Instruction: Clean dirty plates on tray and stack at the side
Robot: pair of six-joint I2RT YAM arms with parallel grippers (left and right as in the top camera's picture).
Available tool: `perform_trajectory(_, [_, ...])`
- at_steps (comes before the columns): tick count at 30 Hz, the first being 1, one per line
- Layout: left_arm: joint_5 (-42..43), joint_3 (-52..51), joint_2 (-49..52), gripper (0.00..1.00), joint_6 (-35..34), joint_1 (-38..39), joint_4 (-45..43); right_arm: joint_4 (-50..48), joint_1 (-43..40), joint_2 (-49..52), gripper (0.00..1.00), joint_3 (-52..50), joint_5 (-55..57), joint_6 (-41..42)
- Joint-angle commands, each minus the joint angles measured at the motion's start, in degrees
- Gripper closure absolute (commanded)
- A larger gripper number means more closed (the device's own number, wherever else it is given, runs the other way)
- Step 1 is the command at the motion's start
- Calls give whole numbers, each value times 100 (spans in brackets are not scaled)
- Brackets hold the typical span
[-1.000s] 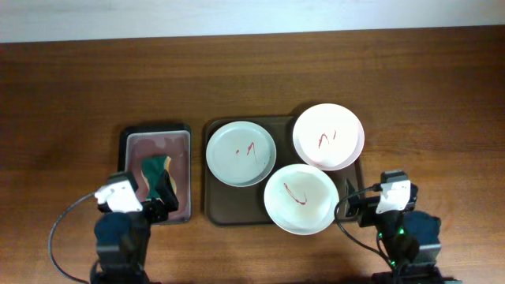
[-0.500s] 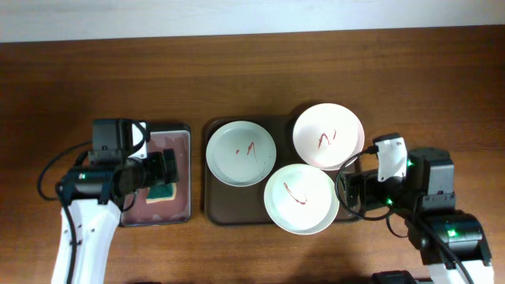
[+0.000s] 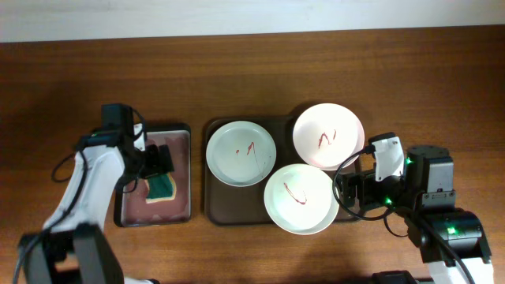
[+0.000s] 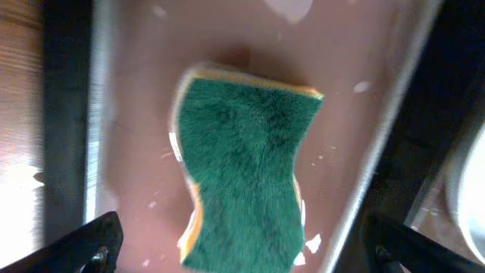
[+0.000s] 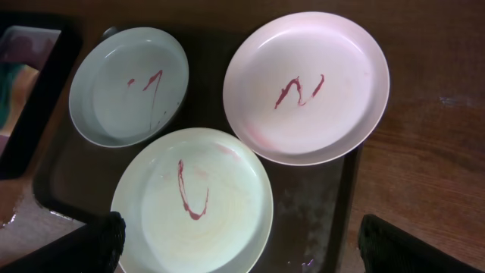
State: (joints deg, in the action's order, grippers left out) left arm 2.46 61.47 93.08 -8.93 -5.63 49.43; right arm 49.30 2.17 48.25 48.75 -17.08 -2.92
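Evenly, brightly lit overhead, soft shadows. Blurred close-up of sponge [image 4: 246,159] in left wrist view, white glare at 8 o'clock.

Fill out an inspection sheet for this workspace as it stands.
Surface: brown wooden table carrying two trays.
Job's things: pale green plate, pinkish plate and front plate, each red-marked, on the brown tray; the pinkish and front ones overhang its rim. Green sponge lies in the small black tray, whose inside looks wet.
Clutter: nothing seen.
Hands: left hand open above the sponge; right hand open by the front plate, holding nothing.
Cables: left arm's cable and right arm's cable, black, looping.
Surroundings: pale strip beyond the far table edge.
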Motion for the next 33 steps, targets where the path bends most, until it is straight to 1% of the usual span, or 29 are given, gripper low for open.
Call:
perform_trajectory(1, [118,70,634,9,240,114,-101,-2,-33,9,1,140,-72,39])
perform_trajectory(3, [96,70,894,25,236,111,-94,0,-33,9,1,142,-72,39])
perform_trajectory(5, [94,70,1110,37,238,114,-96,0,-33,9,1,140,-74,39])
perform_trajectory(6, [98,66,1178,53,236,114,-94,0,-33,9,1,140,-74,39])
perform_trajectory(7, [98,66,1215,62,236,114,-74,0,-33,9,1,140,-74,39])
perform_trajectory(10, [96,72,1222,98,236,114,-76,-4,-33,9,1,140,-72,39])
perform_trajectory(11, [98,79,1222,100,236,111,-72,-4,-33,9,1,140,-72,39])
perform_trajectory(14, [94,223,1187,100,236,96,-31,2,-33,26,1,140,-72,39])
perform_trajectory(17, [98,608,1102,100,238,96,122,42,-33,214,1,140,-74,39])
perform_trajectory(21, [103,879,1062,100,238,98,223,293,-33,894,1,140,-109,42])
perform_trajectory(23, [103,861,1084,95,238,98,308,358,-33,1419,0,140,-387,39])
perform_trajectory(24, [103,846,1084,91,238,98,317,376,-33,1637,4,140,-417,39])
perform_trajectory(27, [101,763,1086,85,238,114,306,380,-33,2229,16,140,-417,42])
perform_trajectory(28, [101,691,1095,83,238,129,275,387,-33,2542,23,140,-415,39])
perform_trajectory(31, [101,470,1095,80,236,212,155,354,-33,3123,29,140,-415,39])
perform_trajectory(33, [101,295,1095,75,238,267,28,256,-33,3462,34,140,-415,39])
